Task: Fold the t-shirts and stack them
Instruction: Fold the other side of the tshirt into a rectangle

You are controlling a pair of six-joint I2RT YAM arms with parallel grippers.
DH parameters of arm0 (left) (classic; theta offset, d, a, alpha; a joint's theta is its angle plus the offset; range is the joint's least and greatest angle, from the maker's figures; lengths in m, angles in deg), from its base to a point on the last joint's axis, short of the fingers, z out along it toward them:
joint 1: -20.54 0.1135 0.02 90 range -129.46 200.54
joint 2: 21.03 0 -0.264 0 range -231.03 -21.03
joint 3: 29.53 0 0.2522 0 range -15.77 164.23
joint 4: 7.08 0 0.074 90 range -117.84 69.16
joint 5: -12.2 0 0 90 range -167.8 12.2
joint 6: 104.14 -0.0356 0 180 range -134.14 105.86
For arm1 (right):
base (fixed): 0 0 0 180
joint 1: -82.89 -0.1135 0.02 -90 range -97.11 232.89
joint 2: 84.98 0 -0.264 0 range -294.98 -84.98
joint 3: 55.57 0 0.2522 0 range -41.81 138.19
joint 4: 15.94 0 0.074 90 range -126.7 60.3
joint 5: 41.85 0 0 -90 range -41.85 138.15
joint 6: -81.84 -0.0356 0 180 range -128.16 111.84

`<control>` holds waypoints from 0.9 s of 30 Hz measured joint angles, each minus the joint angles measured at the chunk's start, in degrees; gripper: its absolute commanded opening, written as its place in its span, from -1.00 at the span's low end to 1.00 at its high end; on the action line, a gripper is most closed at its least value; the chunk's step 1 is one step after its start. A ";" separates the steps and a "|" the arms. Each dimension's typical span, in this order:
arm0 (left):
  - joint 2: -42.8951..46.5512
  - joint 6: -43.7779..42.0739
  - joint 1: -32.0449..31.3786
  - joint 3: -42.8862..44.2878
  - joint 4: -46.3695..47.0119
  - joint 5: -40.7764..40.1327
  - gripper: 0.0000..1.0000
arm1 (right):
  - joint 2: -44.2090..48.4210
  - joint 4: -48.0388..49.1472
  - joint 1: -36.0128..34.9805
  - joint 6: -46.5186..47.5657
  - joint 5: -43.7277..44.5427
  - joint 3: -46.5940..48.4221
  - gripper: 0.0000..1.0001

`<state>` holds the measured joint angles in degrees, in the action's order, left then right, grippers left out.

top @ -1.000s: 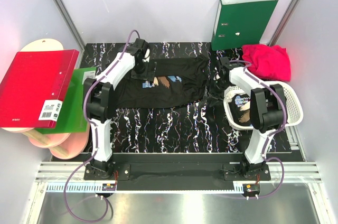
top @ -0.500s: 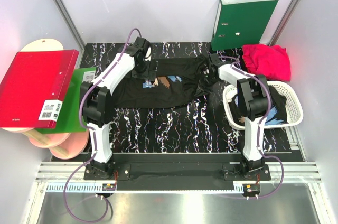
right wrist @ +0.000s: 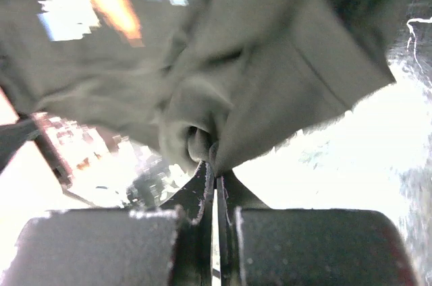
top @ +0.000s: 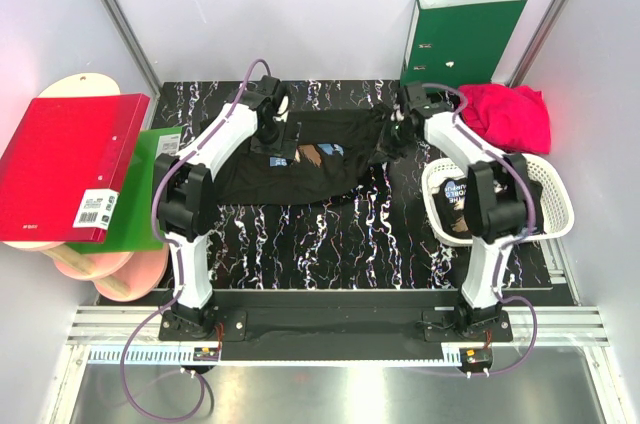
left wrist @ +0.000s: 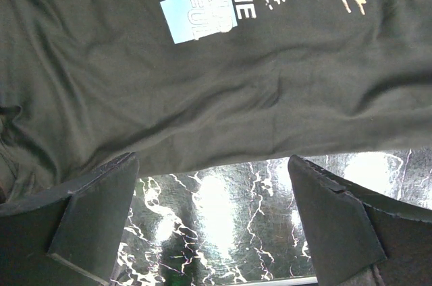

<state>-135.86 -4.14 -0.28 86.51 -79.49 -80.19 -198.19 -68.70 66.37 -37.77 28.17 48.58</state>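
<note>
I work in a robot lab test cell, not a home or shop. Plain white walls (top: 330,4) set in bare metal posts (top: 118,19) box in a small black marbled table (top: 340,234). My left arm (top: 195,169) and right arm (top: 480,159) are bolted to a plate on metal rails (top: 330,324) at the near edge, with purple cables (top: 160,399) looping loose. Binders (top: 460,39) and a basket (top: 560,214) sit about as props.

Marbled table (top: 340,234) — 1 black t-shirt (top: 340,169), 1 pink t-shirt (top: 510,116), 1 basket (top: 556,212).
</note>
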 measured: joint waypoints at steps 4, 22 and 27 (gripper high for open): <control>-0.70 -0.02 -0.11 0.24 -0.02 0.00 0.98 | 6.84 -0.31 0.00 0.31 1.33 0.74 -1.00; -2.38 -0.11 -0.92 1.53 -0.85 -0.04 0.98 | -8.00 -3.50 0.00 0.92 4.74 17.86 0.76; -2.38 -0.13 -0.92 1.53 -1.03 -0.07 0.98 | -6.82 -5.92 0.00 1.18 5.46 13.49 0.75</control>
<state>-138.24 -4.27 -1.20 88.04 -80.52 -80.25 -205.01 -74.62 66.37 -36.59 33.63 62.06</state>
